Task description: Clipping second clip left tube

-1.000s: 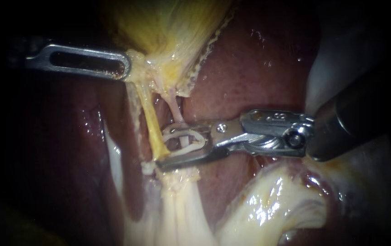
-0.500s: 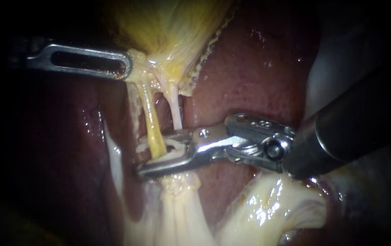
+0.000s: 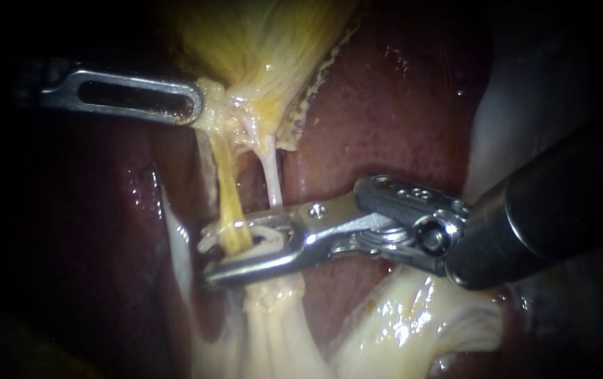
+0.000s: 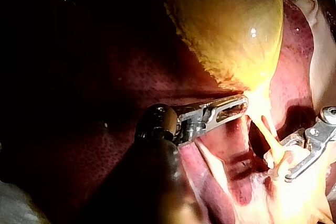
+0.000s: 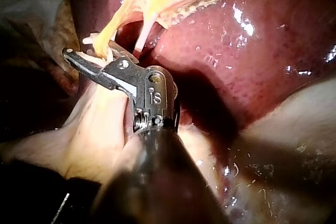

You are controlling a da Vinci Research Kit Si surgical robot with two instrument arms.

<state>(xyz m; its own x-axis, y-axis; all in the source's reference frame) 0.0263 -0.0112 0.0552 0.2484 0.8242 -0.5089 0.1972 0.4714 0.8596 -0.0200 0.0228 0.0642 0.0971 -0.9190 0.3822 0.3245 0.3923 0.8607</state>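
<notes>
Steel pincer of the right instrument (image 3: 239, 247) is clamped on a white clip (image 3: 273, 237) set around the yellow left tube (image 3: 223, 182), just beside a paler tube (image 3: 271, 175). Beyond, the left instrument (image 3: 190, 105) has its pincer clamped on the gallbladder (image 3: 259, 42) neck, against dark red liver (image 3: 385, 105).

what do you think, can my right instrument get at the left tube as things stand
Probably yes. The right instrument has its jaws above and below the yellow left tube, with the white clip they hold around it, and nothing lies in between. How fully it sits inside is unclear.
</notes>
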